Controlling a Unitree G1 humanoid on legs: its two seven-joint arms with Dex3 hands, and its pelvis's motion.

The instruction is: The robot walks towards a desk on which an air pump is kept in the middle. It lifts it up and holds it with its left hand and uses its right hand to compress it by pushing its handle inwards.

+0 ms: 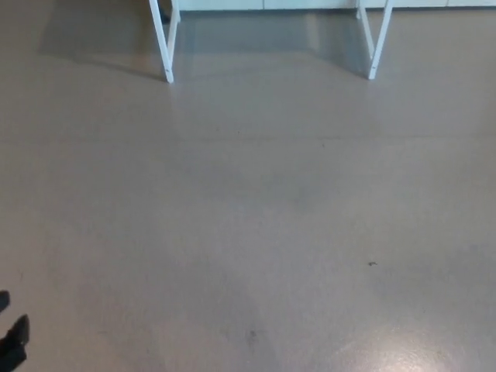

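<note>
Left hand (14, 341) barely peeked in at the bottom-left corner, fingers impossible to read; white desk legs (165, 46) stood far ahead across bare floor (256, 232), pump unseen.

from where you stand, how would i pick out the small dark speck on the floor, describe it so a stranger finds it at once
Start from the two white desk legs at the top of the head view, standing on the plain beige floor. Drop down from the right-hand leg to the lower right part of the floor, just above the bright glare patch. The dark speck lies there alone, smaller and sharper than the faint smudge lower and further left.
</note>
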